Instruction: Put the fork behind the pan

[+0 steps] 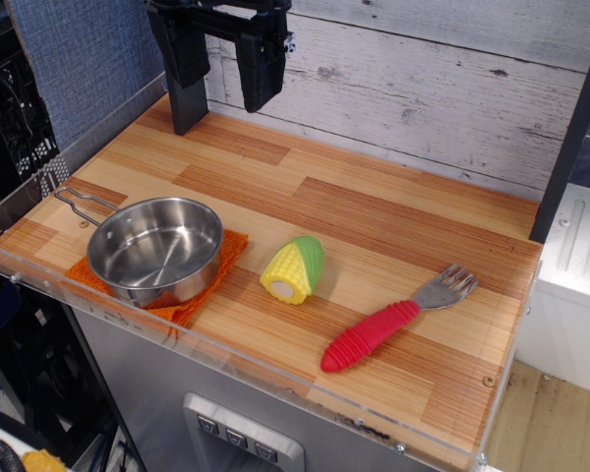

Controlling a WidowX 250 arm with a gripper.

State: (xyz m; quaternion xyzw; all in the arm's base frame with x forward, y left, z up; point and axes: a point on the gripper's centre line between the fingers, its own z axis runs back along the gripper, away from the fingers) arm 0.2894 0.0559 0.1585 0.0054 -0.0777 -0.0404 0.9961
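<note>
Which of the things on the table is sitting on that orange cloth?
The pan, at the front left. The corn and fork lie on bare wood to its right.

Single view, taken from above and in front of the wooden table [374, 226], angled down toward the plank back wall [442, 88]. Whole tabletop is covered at moderate range; gripper [221, 74] is cut off at top edge.

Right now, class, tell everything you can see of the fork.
The fork has a thick, ribbed red handle, plastic by its look, and short silver-grey tines. It lies flat on the wooden table near the front right, handle toward the front edge, tines pointing back right. Nothing else touches it; the gripper hangs far away.
</note>
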